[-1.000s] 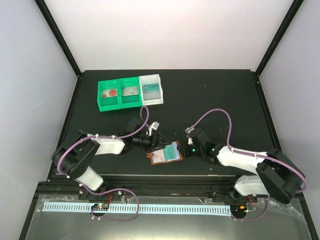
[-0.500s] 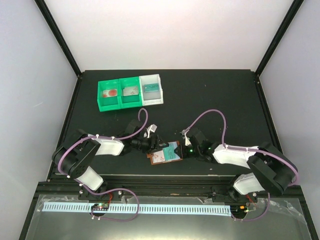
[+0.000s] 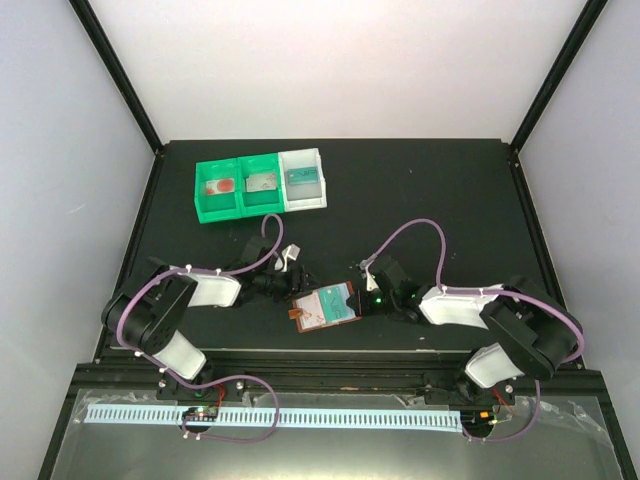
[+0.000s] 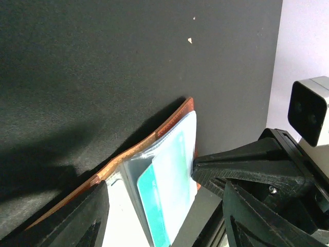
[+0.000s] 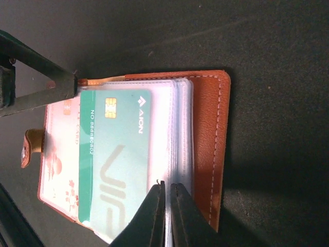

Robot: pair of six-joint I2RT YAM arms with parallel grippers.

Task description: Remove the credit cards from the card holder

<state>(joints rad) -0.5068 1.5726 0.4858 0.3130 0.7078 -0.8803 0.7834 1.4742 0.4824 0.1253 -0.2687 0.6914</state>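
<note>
Two grippers meet at one spot near the front of the table. The right gripper [image 5: 168, 188] has its fingers pressed almost together on the edge of a clear pocket leaf of the card holder [image 5: 208, 134], which lies open and flat with its brown cover down. The left gripper [image 3: 297, 285] stands spread wide at the holder's opposite end, one jaw touching the edge, gripping nothing. A teal card [image 5: 118, 154] with a gold chip sits in the top clear pocket. A white card [image 5: 59, 159] with red marks shows on the face next to the little tab. The table [image 3: 430, 190] is matte black with a few pale specks. At its back left, two green bins [image 3: 235, 190] and a white bin [image 3: 303, 180] stand touching in a row, each holding something small. Pale walls [image 3: 350, 60] and black corner posts [image 3: 120, 80] close it in.
</note>
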